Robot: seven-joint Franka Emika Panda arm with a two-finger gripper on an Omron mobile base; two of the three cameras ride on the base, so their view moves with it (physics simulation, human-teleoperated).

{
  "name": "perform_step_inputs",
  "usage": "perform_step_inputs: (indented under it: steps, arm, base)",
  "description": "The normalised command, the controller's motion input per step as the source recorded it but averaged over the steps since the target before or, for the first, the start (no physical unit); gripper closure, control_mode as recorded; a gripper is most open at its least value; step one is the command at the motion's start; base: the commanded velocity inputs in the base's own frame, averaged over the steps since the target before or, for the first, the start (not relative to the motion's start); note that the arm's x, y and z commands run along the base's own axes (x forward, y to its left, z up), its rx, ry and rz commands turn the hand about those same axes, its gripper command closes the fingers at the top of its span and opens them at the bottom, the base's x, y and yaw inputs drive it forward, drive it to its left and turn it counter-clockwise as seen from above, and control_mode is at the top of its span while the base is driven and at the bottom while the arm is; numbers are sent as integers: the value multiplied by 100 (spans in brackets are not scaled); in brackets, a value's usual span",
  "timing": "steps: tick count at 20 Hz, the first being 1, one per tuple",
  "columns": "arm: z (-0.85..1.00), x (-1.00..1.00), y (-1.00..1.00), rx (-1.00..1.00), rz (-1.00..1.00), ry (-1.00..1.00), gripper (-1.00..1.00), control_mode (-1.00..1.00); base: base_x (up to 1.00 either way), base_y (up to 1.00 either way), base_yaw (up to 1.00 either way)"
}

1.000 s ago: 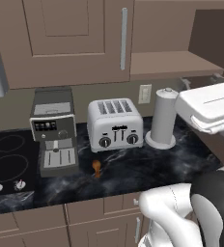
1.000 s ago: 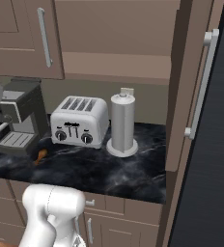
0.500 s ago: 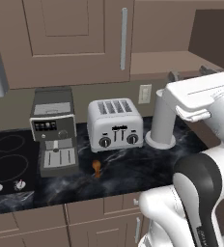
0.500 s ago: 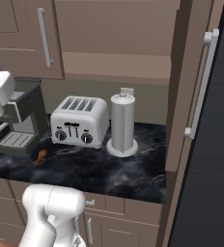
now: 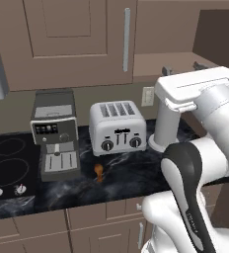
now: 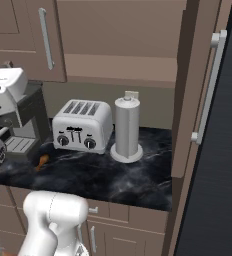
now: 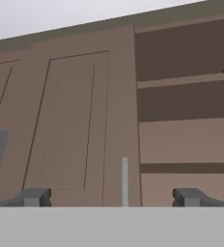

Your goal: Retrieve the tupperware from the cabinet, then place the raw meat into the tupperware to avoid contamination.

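The gripper [image 7: 111, 197] faces the cabinet [image 7: 85, 120], jaws spread and empty; reaching blindly risks striking the shelf [image 7: 186, 80], since no tupperware shows.

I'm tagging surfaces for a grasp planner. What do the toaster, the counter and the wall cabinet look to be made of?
Toaster: probably brushed metal, judging by its pale grey sheen and dark knobs.
Counter: polished stone, likely black marble, judging by its white veins and gloss.
Cabinet: matt brown wood, or wood-look, with panelled doors; its bar handle looks like silver metal.

Matt brown wood cabinet [image 7: 85, 120], glossy black marble counter [image 5: 126, 178].
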Motion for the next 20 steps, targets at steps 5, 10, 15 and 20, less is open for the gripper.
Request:
perform_step_inputs:
  steps: [5,10,15,20]
  arm:
    - [0,36,0,0,-3,0,-100,-100]
    - [0,34,0,0,0,0,-100,-100]
    - [-2,33,0,0,0,0,-100,-100]
    - [-6,32,1,0,0,0,-100,-100]
  base:
    - [0,0,0]
    - [0,0,0]
    - [0,0,0]
    - [0,0,0]
